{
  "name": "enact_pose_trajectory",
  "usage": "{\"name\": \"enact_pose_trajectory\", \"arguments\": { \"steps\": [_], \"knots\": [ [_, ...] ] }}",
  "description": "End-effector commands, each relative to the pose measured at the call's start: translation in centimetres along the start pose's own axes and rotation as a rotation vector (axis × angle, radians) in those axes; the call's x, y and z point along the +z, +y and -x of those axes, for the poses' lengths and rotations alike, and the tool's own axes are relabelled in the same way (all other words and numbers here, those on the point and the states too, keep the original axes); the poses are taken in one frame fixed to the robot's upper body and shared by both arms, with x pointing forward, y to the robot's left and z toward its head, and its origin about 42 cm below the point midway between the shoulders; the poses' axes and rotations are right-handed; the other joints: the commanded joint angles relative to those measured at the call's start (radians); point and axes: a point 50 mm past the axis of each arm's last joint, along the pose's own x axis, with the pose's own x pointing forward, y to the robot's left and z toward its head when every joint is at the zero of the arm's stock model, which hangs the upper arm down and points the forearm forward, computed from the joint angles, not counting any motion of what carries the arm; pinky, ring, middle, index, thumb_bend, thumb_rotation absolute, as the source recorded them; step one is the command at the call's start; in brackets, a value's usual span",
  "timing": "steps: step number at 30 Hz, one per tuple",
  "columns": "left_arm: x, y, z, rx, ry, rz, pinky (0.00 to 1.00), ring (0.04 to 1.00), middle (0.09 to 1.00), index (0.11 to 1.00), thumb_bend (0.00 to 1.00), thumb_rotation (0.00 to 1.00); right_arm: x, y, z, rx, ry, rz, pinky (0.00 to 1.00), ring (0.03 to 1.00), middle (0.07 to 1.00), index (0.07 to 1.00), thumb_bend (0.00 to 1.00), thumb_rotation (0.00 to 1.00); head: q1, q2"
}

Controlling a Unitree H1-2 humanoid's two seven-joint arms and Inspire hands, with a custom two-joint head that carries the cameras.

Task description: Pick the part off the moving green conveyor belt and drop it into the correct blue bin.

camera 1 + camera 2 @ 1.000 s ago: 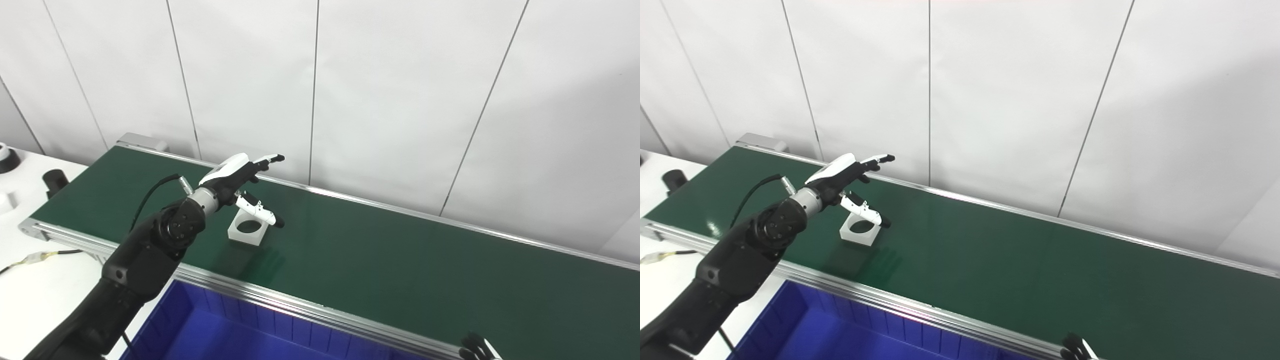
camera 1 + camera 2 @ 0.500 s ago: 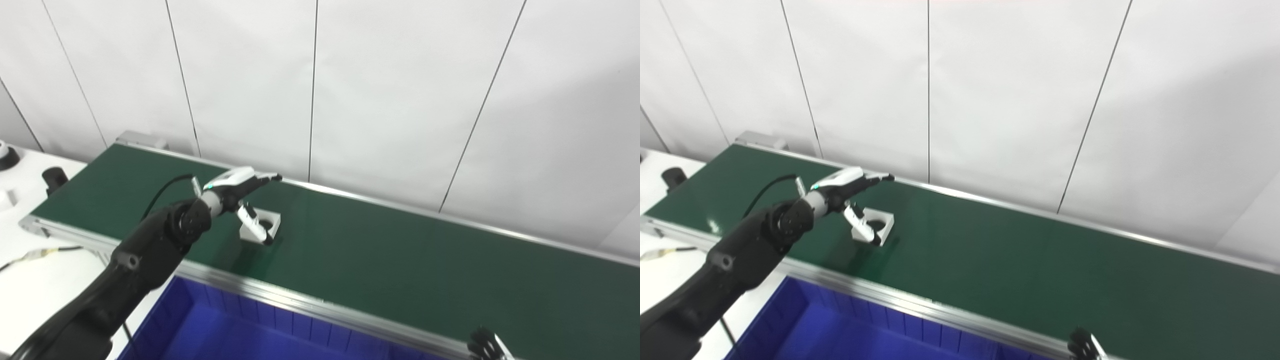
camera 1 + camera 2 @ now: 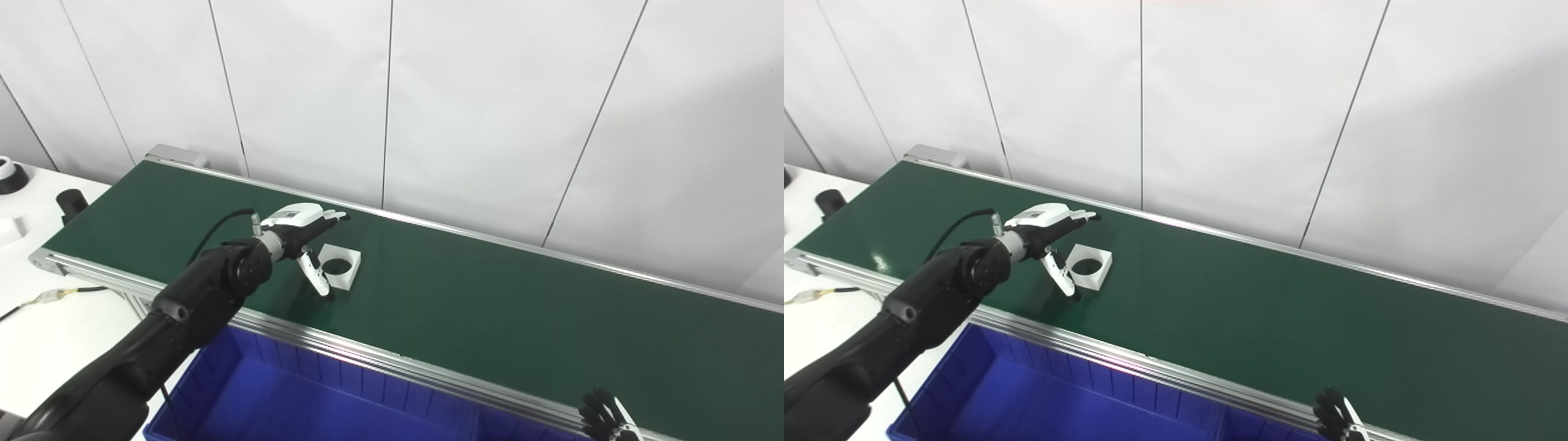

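Left hand (image 3: pixel 304 228): spread, fingers level, thumb pointing down at the white block's (image 3: pixel 339 274) 9 o'clock side, holding nothing.
Right hand (image 3: pixel 603 420): cut off; grip unclear.

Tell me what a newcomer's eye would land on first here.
First, the left hand reaching over the green belt, its fingers spread open around a white square part with a round hole; it has not closed on the part. Next, the blue bin just below the belt's near rail. At the bottom right edge, only the dark fingertips of the right hand show.
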Motion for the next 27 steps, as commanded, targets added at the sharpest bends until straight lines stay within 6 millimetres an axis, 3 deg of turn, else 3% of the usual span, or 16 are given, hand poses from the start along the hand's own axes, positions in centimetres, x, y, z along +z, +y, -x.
{"name": "enact_pose_trajectory", "arguments": {
  "steps": [1,19,22,24,27],
  "knots": [
    [1.7,2.8,-0.9,0.106,-0.034,-0.032,1.00,1.000,1.000,0.963,0.97,0.16,1.6,-0.4,-0.1,-0.009,-0.094,-0.007,0.84,0.870,0.897,0.927,0.77,0.32,0.002,0.005],
    [5.2,0.7,-3.1,0.107,-0.049,-0.030,0.98,0.981,0.984,0.947,0.78,0.04,3.3,-0.3,1.8,-0.025,-0.081,-0.029,0.86,0.901,0.930,0.951,0.75,0.35,0.015,0.047],
    [5.6,0.5,-3.4,0.097,-0.050,-0.014,0.90,0.935,0.955,0.926,0.71,0.00,3.7,-0.3,2.0,-0.032,-0.083,-0.027,0.86,0.904,0.929,0.951,0.75,0.36,0.018,0.058],
    [5.8,0.3,-3.6,0.086,-0.046,0.002,0.74,0.839,0.894,0.872,0.68,0.00,3.8,-0.3,2.1,-0.039,-0.085,-0.029,0.86,0.904,0.923,0.946,0.75,0.37,0.021,0.060],
    [6.1,0.1,-4.0,0.054,-0.030,0.003,0.61,0.733,0.822,0.800,0.63,0.00,3.8,-0.4,2.0,-0.052,-0.097,-0.031,0.85,0.893,0.912,0.941,0.74,0.37,0.024,0.060]
  ]
}}
